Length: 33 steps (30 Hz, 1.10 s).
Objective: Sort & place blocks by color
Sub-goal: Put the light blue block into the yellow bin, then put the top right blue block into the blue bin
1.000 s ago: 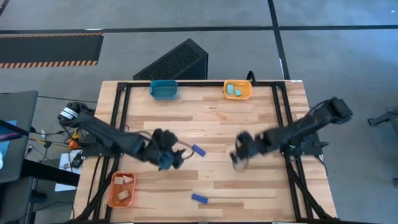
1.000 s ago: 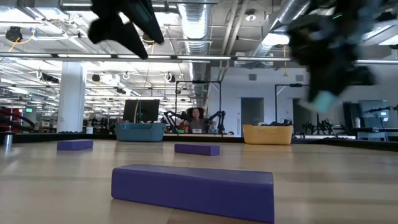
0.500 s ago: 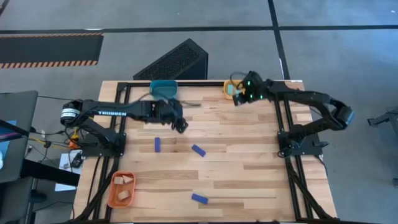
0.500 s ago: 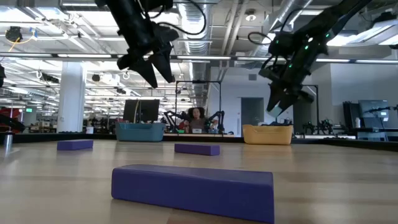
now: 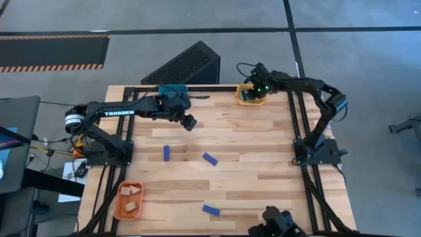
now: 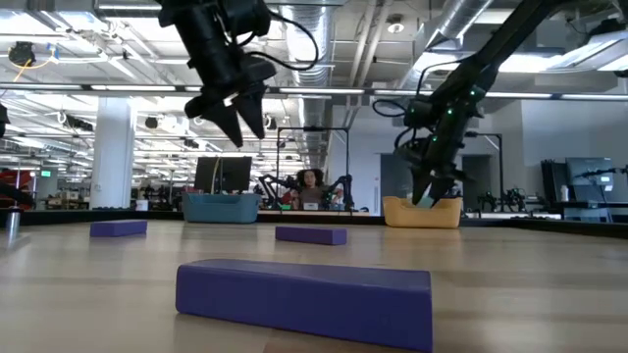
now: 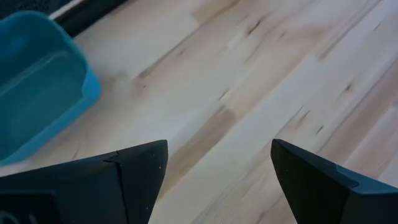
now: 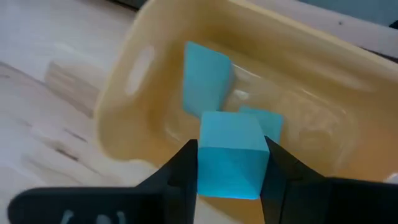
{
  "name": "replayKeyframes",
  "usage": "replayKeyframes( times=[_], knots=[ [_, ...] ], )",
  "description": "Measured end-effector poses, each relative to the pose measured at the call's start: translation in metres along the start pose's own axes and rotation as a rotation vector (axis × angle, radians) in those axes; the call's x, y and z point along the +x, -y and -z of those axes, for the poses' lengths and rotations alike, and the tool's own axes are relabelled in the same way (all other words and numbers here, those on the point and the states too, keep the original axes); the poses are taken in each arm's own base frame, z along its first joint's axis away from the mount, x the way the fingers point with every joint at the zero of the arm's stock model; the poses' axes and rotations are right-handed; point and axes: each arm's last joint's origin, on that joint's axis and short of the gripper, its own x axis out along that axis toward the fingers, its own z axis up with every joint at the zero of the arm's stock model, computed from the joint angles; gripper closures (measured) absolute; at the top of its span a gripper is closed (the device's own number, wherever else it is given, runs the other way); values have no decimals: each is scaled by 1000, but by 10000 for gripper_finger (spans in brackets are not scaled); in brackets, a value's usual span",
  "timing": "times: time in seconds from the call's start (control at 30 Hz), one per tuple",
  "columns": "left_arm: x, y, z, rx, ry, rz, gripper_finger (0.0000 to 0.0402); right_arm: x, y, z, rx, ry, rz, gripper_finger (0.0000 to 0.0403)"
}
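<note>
The right gripper (image 8: pixel 229 163) hangs over the yellow tray (image 5: pixel 252 96) at the far edge of the table (image 5: pixel 263 151), its fingers (image 8: pixel 180 171) clamped on a light cyan block (image 8: pixel 231 154). The step in hand looks like dropping this block in with its colour-mates. To do it well, the gripper should be centred over the tray's hollow, clear of the rim, and low enough that the block does not bounce out when the fingers part. Two more cyan blocks (image 8: pixel 208 77) already lie inside the tray. The held block is a small, plain-faced cube-like chunk with crisp edges. The left gripper (image 5: pixel 188 122) hovers near the teal tray (image 5: pixel 172 94), fingers spread and holding nothing. Three dark blue bars (image 5: pixel 210 158) lie on the table's middle and near side, and tan pieces (image 5: pixel 130 191) sit in the orange tray (image 5: pixel 118 205) at the near left corner.
</note>
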Motion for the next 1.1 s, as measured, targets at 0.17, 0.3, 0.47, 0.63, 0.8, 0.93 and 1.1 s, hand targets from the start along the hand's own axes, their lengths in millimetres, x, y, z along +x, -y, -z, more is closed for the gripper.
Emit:
replayKeyframes(
  times=[0.17,0.3,0.47,0.63,0.8,0.93,1.1],
  knots=[
    [-1,-4,9,30,-91,-49,130,-2,0,-6,39,2,5,179],
    [-3,-6,20,52,-173,-117,130,-14,-6,-11,22,70,73,137],
    [-6,3,25,89,-171,-98,130,-42,-28,-15,-60,164,49,141],
    [-7,21,18,162,-64,36,130,-71,-70,5,-174,195,-44,162],
    [-10,36,19,198,-1,108,130,-90,-106,36,-230,155,-125,179],
    [-12,43,24,268,-6,122,130,-101,-133,61,-270,124,-190,187],
    [-21,47,26,307,21,150,130,-105,-164,93,-306,87,-251,197]
  ],
)
